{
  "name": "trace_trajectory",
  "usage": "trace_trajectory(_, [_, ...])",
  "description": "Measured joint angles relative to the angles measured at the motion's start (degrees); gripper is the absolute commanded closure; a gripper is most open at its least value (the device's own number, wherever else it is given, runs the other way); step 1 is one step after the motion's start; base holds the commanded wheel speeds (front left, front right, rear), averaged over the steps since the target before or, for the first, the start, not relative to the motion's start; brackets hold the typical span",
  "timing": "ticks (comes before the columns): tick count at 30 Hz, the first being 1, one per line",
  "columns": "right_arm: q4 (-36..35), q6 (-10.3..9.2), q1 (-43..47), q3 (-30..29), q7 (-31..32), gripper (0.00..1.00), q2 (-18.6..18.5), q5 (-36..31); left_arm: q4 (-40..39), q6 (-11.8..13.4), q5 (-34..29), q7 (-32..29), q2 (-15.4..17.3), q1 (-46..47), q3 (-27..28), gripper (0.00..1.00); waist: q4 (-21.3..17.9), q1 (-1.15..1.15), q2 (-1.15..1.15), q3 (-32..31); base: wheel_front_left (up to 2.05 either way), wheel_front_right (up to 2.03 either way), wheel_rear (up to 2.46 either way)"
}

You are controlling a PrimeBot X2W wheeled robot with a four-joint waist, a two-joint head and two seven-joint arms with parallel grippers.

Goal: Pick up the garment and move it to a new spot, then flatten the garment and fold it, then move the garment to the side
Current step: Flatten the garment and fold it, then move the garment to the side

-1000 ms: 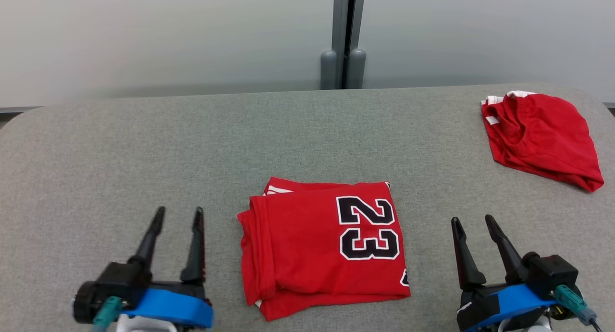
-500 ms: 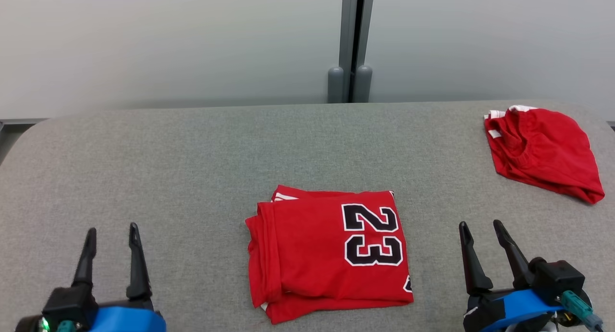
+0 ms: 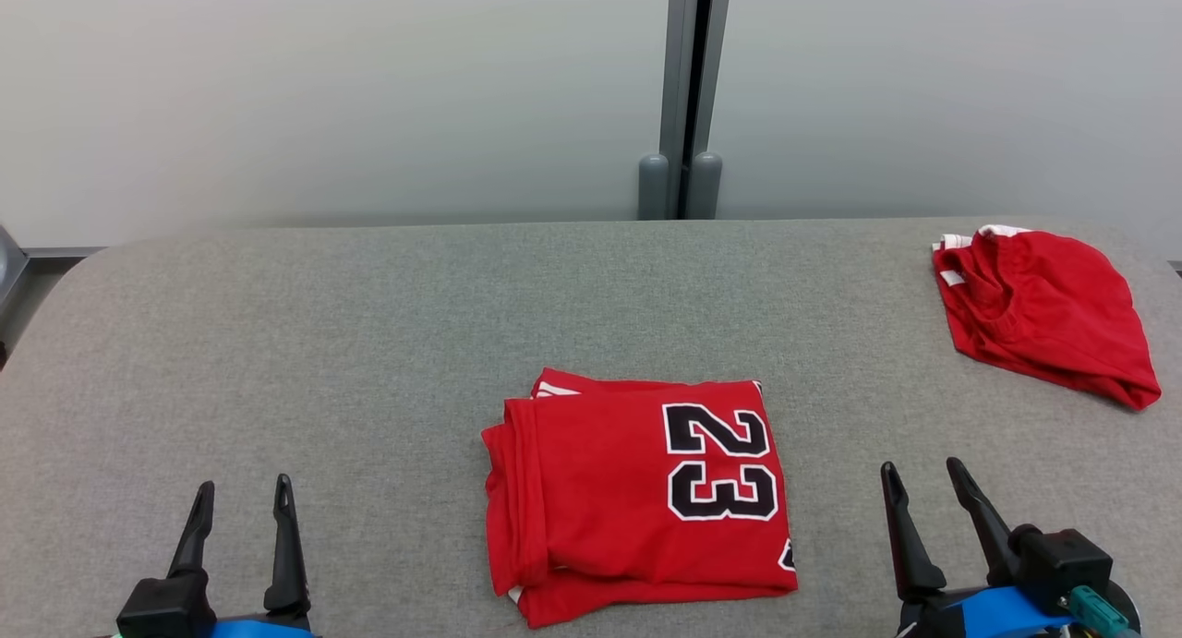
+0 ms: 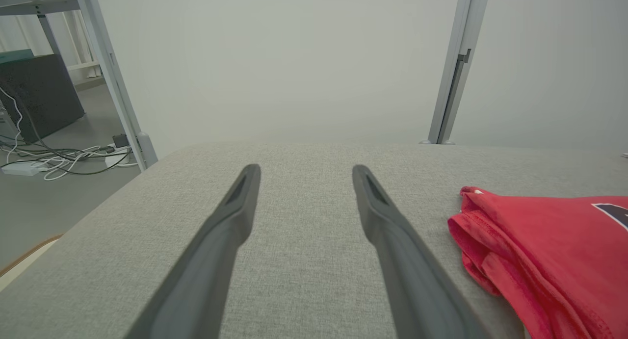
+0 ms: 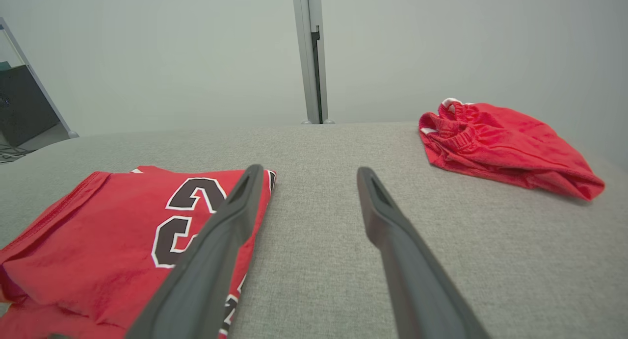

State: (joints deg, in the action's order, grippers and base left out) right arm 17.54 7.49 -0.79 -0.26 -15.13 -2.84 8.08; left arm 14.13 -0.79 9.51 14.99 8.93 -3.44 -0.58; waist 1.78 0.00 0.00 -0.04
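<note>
The garment [image 3: 637, 499], a red jersey with a black "23", lies folded in a neat rectangle on the grey table [image 3: 369, 343], near its front middle. My left gripper [image 3: 244, 483] stands open to the jersey's left, well apart from it. In the left wrist view the left gripper [image 4: 305, 168] has bare table between its fingers, and the jersey's bunched edge [image 4: 544, 246] lies to the right. My right gripper [image 3: 922, 465] is open on the jersey's right. In the right wrist view the right gripper [image 5: 309, 169] holds nothing, and its left finger overlaps the jersey [image 5: 113, 236].
A second red garment [image 3: 1043, 315], loosely bunched with a white trim, lies at the table's far right corner [image 5: 500, 145]. A grey post [image 3: 683, 93] divides the pale wall behind. Off the table's left edge are floor cables [image 4: 49, 162] and a dark cabinet.
The head camera has tilted, so the whole picture sits lower. My left gripper has drawn away to the left of the jersey and back toward the near edge. The right gripper has pulled back slightly.
</note>
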Motion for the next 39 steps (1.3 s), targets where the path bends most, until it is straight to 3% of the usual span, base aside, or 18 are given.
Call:
trace_trajectory(31, [1.9,0.0,-0.5,0.1,0.0,0.0,0.0,-0.4,0.9,-2.1,-2.7,0.0,-1.6,0.1,3.5,0.0,-0.2,0.0,0.0,0.2,0.0,0.0,0.0])
trace_trajectory(39, [2.6,0.0,-9.5,1.7,1.6,0.0,-0.1,-3.0,0.7,-2.3,-3.1,0.0,-1.9,0.7,3.8,0.0,-0.1,0.0,0.0,0.9,0.0,0.0,0.0])
